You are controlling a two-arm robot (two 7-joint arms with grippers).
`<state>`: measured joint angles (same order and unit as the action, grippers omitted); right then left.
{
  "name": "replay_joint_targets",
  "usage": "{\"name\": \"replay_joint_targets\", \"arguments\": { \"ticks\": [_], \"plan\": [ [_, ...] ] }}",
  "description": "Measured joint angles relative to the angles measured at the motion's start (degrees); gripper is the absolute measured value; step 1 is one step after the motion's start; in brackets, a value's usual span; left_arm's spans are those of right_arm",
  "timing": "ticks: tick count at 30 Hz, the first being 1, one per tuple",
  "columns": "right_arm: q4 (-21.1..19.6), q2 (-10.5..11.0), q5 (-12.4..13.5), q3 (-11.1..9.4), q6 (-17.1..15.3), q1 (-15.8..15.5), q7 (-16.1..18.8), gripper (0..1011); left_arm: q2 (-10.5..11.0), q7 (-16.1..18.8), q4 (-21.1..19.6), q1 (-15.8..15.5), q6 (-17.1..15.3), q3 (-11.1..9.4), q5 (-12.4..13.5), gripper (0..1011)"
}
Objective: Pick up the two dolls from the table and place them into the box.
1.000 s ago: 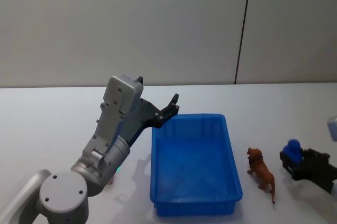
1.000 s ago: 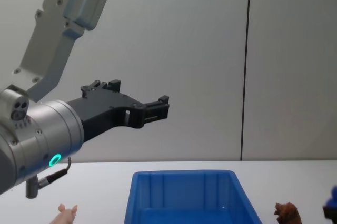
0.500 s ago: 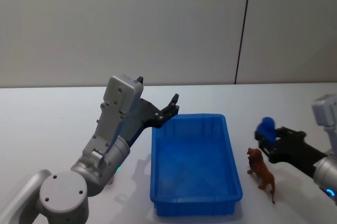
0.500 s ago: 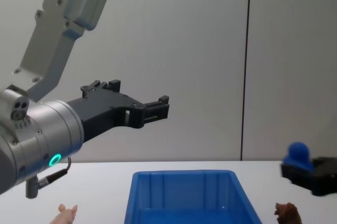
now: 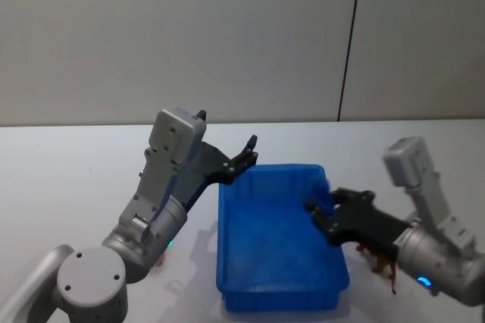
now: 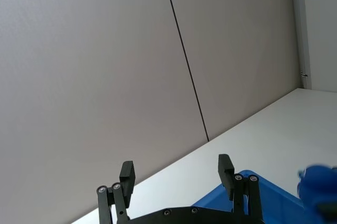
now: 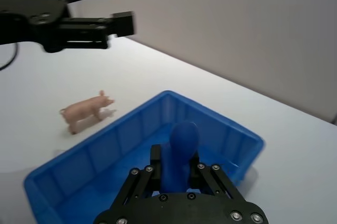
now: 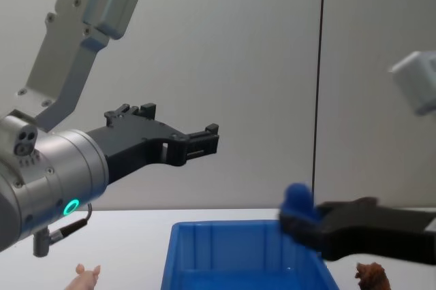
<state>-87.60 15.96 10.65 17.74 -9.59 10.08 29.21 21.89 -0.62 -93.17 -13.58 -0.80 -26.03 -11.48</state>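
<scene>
**A:** So what could go wrong from here?

**B:** Biggest first. The white tabletop (image 5: pixel 61 179) is smooth and bare, so I reckon a nudged toy would just skid. The blue plastic box (image 5: pixel 227 293), ribbed inside with a rolled rim, sits lower middle in the head view. The right tool (image 5: pixel 322 209) hangs over it, clamped on a rounded blue doll. If it dips, I'd guess it clips the rim and shoves the box.

**A:** And the left tool?

**B:** The left tool (image 5: pixel 248 152) is spread wide and empty, up by the box's upper-left corner. Both animals are on the tabletop: the smooth pink pig (image 7: pixel 87 109) mid-left in the right wrist view, the shaggy brown one (image 8: pixel 371 275) lower right, under the right arm. Easy to knock.
</scene>
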Motion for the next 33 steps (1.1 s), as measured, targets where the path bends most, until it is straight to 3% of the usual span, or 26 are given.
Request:
{"name": "replay_joint_targets", "arguments": {
  "ticks": [5,10,23,26,33],
  "plan": [
    [0.67,-1.52,-1.52,1.85,-0.02,0.52,1.94,359,0.00,0.00,0.00,0.00,0.00,0.00,0.00,1001],
    [1.15,-2.46,-2.57,3.13,-0.01,0.82,3.03,568,0.00,0.00,0.00,0.00,0.00,0.00,0.00,1001],
    [1.03,-2.13,-3.08,3.50,0.38,0.49,2.37,955,0.00,0.00,0.00,0.00,0.00,0.00,0.00,1001],
    [0.37,-1.34,-2.46,2.96,0.45,-0.12,1.25,1007,0.00,0.00,0.00,0.00,0.00,0.00,0.00,1001],
    [-1.36,0.85,-0.64,1.58,0.34,-1.96,-1.44,1007,0.00,0.00,0.00,0.00,0.00,0.00,0.00,1001]
  ]
}}
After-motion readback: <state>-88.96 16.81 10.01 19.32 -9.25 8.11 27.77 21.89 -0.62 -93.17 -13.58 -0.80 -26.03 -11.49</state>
